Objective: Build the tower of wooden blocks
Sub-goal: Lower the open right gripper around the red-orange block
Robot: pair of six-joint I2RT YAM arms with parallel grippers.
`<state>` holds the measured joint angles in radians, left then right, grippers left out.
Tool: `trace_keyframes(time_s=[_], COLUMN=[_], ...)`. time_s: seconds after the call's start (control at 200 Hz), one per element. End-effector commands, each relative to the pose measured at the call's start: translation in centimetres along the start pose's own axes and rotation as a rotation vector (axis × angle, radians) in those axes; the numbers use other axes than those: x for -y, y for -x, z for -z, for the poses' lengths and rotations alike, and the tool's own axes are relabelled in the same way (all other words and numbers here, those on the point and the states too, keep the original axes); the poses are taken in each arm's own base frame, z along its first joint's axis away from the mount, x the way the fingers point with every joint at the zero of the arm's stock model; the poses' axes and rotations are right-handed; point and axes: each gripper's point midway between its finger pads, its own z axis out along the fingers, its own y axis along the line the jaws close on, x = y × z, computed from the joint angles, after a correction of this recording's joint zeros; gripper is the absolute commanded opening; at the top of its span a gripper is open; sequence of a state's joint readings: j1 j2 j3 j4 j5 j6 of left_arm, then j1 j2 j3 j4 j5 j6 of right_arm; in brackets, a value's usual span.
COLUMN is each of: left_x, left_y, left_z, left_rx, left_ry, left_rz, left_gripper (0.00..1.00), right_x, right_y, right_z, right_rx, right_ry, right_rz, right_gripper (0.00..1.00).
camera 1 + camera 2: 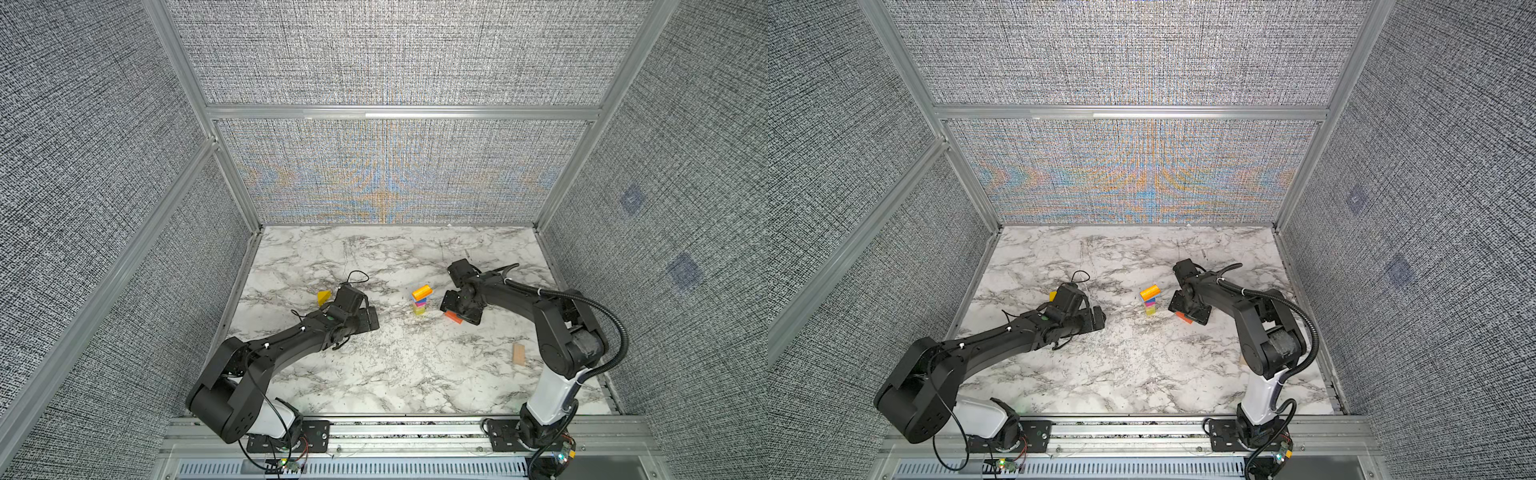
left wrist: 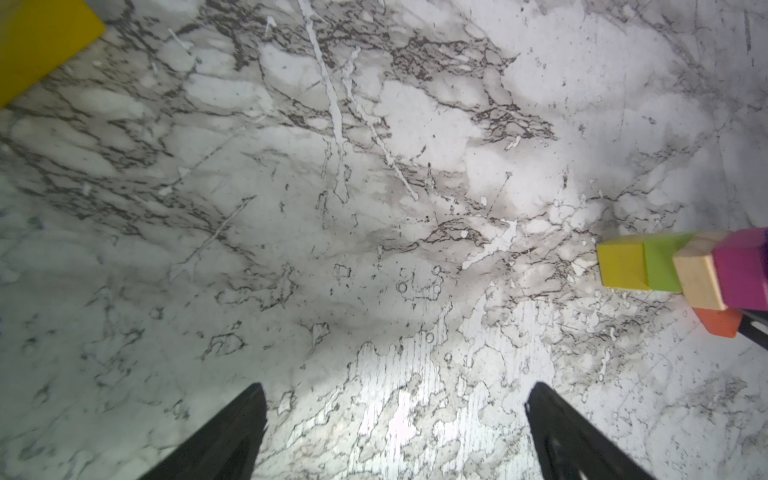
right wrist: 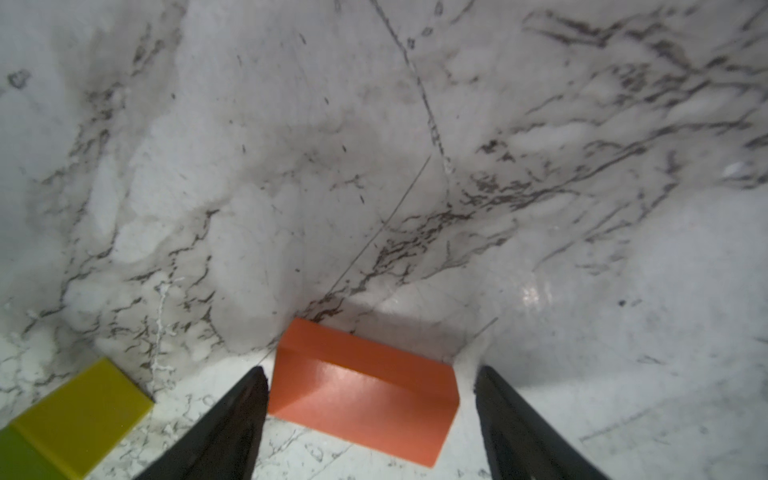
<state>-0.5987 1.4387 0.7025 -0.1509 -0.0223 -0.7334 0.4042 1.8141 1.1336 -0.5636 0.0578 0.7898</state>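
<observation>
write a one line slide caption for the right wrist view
Right gripper open astride the orange block lying on the marble table, the tower's yellow base block nearby.

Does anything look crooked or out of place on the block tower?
Yes. The orange top block sits twisted on the tower, overhanging the layers below. In the left wrist view the plain wood cube is also turned against the lime block under it.

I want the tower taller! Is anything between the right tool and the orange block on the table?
Nothing visible is in the way. The right tool is down around the orange block, with its jaws on either side of it, not yet shut.
</observation>
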Motion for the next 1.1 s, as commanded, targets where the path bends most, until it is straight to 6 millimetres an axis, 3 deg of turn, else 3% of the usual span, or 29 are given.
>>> trace_keyframes(time_s=[0.0, 0.62, 1.095], left_x=[0.3, 0.2, 0.1], left_y=[0.1, 0.2, 0.0], left_z=[-0.2, -0.4, -0.6], left_rx=[0.002, 0.0, -0.008], left_ry=[-0.014, -0.004, -0.003], left_rz=[-0.011, -0.011, -0.009], left_gripper=[0.98, 0.98, 0.98], right_x=[0.1, -0.7, -0.4], right_y=[-0.3, 0.3, -0.8], right_z=[0.0, -0.8, -1.5], right_rx=[-0.014, -0.042, -0.074], right_ry=[0.0, -0.024, -0.078], right_rz=[-0.011, 0.06, 0.135], right_gripper=[0.79, 0.64, 0.74])
